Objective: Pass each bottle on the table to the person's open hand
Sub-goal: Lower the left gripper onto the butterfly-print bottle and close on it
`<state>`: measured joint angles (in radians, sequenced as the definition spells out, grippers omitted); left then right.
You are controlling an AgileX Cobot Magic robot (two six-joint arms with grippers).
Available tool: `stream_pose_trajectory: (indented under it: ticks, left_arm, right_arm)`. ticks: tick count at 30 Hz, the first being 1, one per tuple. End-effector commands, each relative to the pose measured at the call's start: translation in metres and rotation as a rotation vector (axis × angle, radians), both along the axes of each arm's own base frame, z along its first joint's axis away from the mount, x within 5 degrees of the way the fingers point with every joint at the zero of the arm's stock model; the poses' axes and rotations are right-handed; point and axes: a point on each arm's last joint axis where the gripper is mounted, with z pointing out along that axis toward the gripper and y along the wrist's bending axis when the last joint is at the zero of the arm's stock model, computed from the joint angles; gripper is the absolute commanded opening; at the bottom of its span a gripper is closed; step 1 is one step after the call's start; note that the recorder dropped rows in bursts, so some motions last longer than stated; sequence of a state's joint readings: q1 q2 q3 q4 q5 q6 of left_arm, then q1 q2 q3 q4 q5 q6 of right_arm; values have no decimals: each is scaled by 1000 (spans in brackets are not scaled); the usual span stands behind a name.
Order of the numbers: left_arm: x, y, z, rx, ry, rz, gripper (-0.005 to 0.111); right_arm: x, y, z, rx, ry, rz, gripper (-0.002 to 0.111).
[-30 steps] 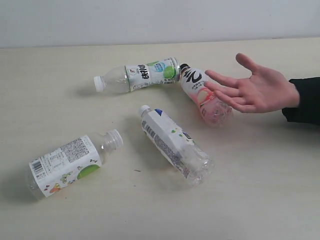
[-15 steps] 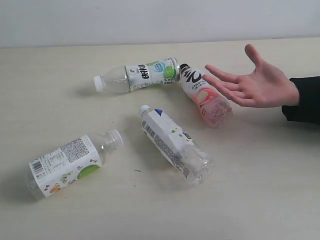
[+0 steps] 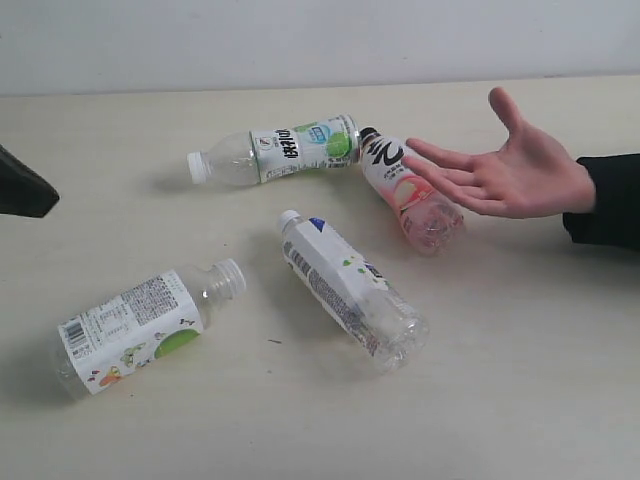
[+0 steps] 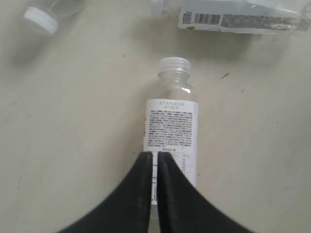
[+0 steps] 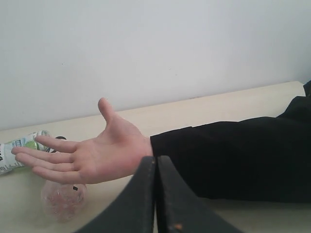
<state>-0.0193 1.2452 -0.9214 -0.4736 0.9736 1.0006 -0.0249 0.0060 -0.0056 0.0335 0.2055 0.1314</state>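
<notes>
Four bottles lie on the table [image 3: 520, 380]. A white-capped one [image 3: 290, 148] lies at the back, touching the pink-tinted, black-capped bottle [image 3: 412, 195]. A third [image 3: 350, 290] lies in the middle and a fourth, uncapped [image 3: 135, 328], at front left. The person's open hand [image 3: 515, 175] hovers palm-up just right of the pink bottle. A dark part of my left arm [image 3: 20, 185] shows at the left edge. My left gripper [image 4: 156, 154] is shut and empty, above the uncapped bottle [image 4: 171, 128]. My right gripper [image 5: 155, 158] is shut and empty, near the hand [image 5: 92, 155] and its black sleeve [image 5: 233, 155].
A pale wall [image 3: 300, 40] stands behind the table's far edge. In the right wrist view the pink bottle's base [image 5: 63, 199] lies under the fingers. The left wrist view also shows the middle bottle [image 4: 243, 17] and a white cap [image 4: 40, 19].
A dark part of my left arm has come into the exterior view at the left edge. The hand rose and tilted slightly a second ago, then held. The bottles lie as before.
</notes>
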Motion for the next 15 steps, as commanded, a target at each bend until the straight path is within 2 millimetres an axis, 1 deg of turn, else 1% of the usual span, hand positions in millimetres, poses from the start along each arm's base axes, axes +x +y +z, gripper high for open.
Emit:
stream_pose_trajectory:
  ticks: [1, 3, 5, 6, 8, 11, 15]
  left_arm:
    - [4, -17, -8, 11, 22, -100, 24]
    - [5, -28, -12, 26, 24, -146, 40]
    - [6, -37, -17, 44, 32, -167, 52]
    - [7, -42, -20, 58, 36, -180, 56]
    - [9, -50, -27, 96, 43, -208, 59]
    - [12, -60, -38, 126, 84, -193, 62]
    - [17, -67, -55, 166, 150, -163, 74]
  right_arm:
    - [0, 0, -1, 3, -5, 1, 1]
    - [0, 0, -1, 3, -5, 1, 1]
    - [0, 0, -1, 3, -5, 1, 1]
    - [0, 0, -1, 3, -5, 1, 1]
    - [0, 0, -1, 3, -5, 1, 1]
    - [0, 0, -1, 3, -5, 1, 1]
    - [0, 0, -1, 3, -5, 1, 1]
